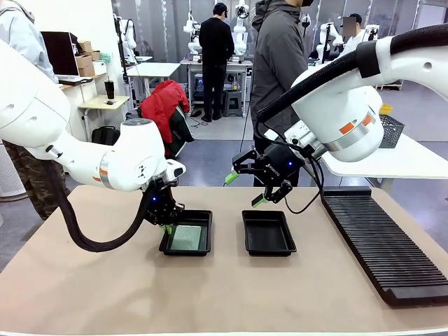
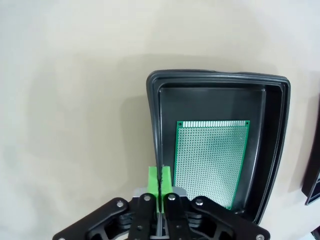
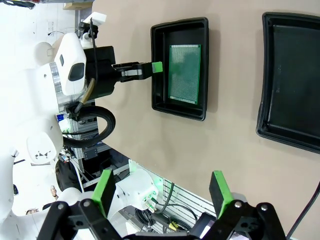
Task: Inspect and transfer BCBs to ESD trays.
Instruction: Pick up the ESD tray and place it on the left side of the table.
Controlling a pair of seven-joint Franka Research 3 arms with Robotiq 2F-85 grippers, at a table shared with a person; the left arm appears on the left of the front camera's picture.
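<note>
A tan table [image 1: 84, 280] fills the foreground, with an open workshop floor behind it and a person in a grey coat [image 1: 278, 63] standing at the far edge. One BCB [image 2: 210, 162] lies flat on the floor of the left tray [image 1: 185, 253], a shallow black tray with a flared rim and rounded corners. The board is a thin green rectangle covered in a fine grid of holes, with a solid green border. It is narrower than the tray floor and sits toward the side away from the left gripper. In the front view glare washes its face to a pale grey-green.

The left gripper [image 2: 159, 186] is closed, green pads pressed flat together with the tray's rim between them. It sits low, astride the tray's long rim, one finger on each side. In the front view its fingertips show below its black body. In the left wrist view the black linkage covers the board's nearest corner and the tray's near end.

The right tray [image 1: 269, 234] sits just beside the left one, apart from it, with a bare floor; the right wrist view cuts off its far side. The right gripper [image 1: 246, 190] hangs above the table behind this tray, jaws spread wide and holding nothing.

A long black ribbed rack [image 1: 385, 245] lies along the table's right side, and a grey wire basket [image 1: 390, 131] rests on a white table beyond
</note>
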